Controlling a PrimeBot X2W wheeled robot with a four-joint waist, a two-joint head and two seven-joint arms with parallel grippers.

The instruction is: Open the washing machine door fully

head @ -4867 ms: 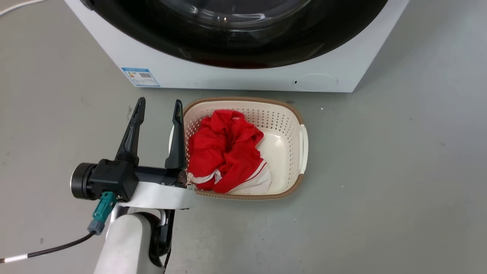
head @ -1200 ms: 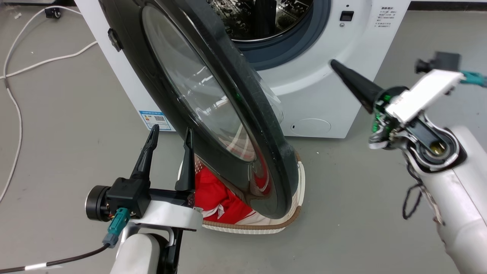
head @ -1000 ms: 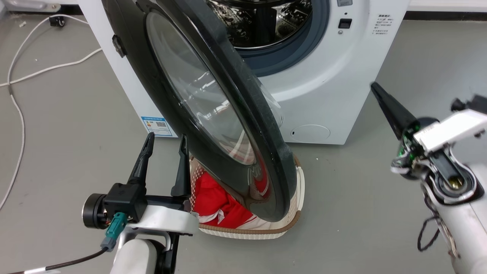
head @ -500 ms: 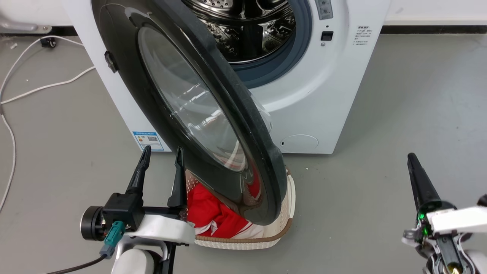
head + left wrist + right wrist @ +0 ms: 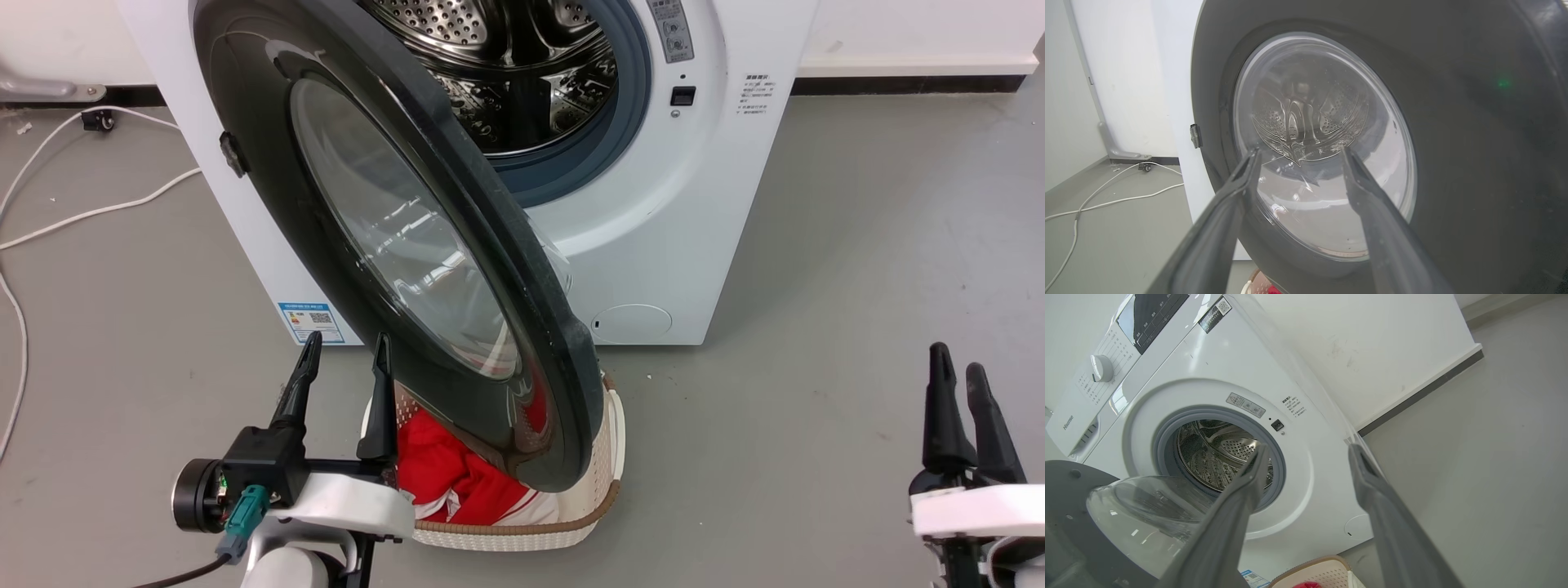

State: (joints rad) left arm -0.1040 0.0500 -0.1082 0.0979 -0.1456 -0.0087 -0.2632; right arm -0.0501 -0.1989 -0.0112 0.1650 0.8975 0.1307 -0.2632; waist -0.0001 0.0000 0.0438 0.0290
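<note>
1. Shows the washing machine door point(image 5: 392, 269) swung partway out from the washing machine point(image 5: 694, 204), hinged at left, with its free edge near, over the laundry basket point(image 5: 600, 500).
2. Places the left gripper point(image 5: 347, 336) (fingers spread, empty) just beside the outer face, with the door to its right.
3. Leaves the right gripper point(image 5: 957, 358), likewise spread and empty, well apart at right; probably favours the nearer left arm.
</note>
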